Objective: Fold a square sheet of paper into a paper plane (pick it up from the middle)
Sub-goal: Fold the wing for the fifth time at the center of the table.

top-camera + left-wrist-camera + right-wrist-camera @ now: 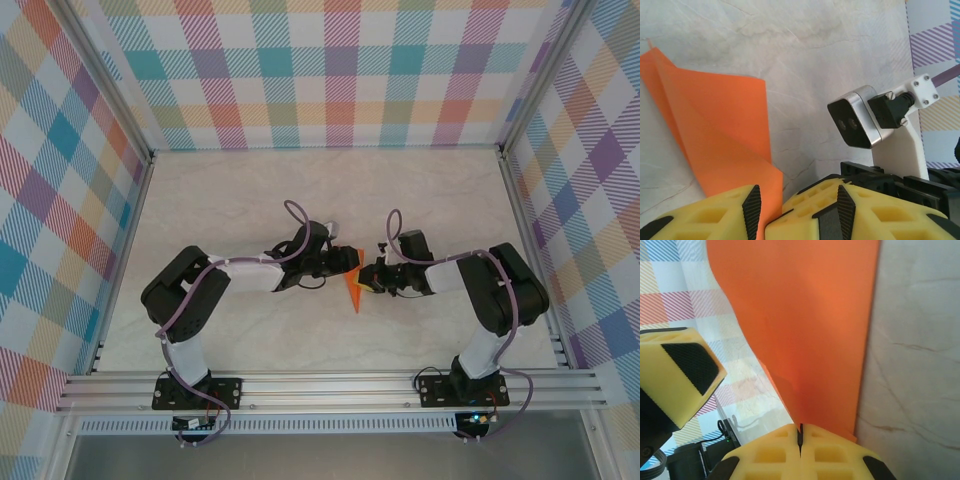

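My right pincer (800, 440) is fully shut, and its 2 yellow fingers pinch the lower edge of the orange paper (805, 330). From the wrist view the sheet rises from that grip toward 12 o'clock as a smooth folded panel.

My left pincer (343, 262) stands part open. In the right wrist view, 1 of its fingers (682, 375) sits at 9 o'clock of the sheet, clear of it, with plaid wall showing between. I cannot tell whether its other finger touches the paper.

From above, the paper is a creased wedge near the middle of the pale marbled surface (250, 190), with its narrow end toward 6 o'clock. The left pincer meets it from 9 o'clock and the right pincer from 3 o'clock.

Count: 1 piece of orange paper, 2 pincers, 2 arms. The left wrist view also shows 1 wrist camera (855, 122) on the right arm, at 3 o'clock of the paper.
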